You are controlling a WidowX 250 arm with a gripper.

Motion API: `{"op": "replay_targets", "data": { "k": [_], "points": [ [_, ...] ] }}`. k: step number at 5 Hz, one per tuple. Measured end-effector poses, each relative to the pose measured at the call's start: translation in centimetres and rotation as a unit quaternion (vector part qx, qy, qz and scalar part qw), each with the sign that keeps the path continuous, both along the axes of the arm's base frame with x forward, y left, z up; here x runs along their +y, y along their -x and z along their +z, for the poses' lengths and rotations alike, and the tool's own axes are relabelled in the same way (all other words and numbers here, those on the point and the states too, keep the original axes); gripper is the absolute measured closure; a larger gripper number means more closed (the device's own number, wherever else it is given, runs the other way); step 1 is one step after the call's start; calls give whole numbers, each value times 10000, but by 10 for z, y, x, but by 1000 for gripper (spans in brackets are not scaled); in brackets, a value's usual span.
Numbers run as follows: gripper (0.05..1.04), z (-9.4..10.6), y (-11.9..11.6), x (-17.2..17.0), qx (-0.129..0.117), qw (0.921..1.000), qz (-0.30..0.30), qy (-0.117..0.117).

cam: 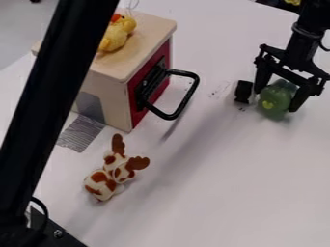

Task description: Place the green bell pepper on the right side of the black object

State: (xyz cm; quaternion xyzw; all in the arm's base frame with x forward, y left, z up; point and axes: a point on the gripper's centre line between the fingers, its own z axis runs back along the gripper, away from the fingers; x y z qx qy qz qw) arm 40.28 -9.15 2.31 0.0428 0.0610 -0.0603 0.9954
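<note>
Spreads white as a tabletop, bearing a pale wooden box with a red front and black handle, grey tape against its base. Carries a brown-and-white antlered plush toy nearer the camera. Holds, toward the upper right, a small black object beside a green bell pepper, apparently resting there.

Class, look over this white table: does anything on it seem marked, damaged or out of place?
Yes, mildly: dark scuffs mark the white tabletop beside the small black object, and grey tape runs from the pale wooden box onto the table, perhaps to anchor it.
</note>
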Motion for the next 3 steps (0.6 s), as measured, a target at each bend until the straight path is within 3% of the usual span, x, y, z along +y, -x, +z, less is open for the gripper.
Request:
{"op": "replay_targets", "data": {
  "k": [1,2,3],
  "points": [
    [85,18,-3,-1,-200,9998,-74,67],
    [85,65,-7,-3,-804,9964,-157,221],
    [85,88,0,-3,-1015,9943,-219,222]
  ]
}}
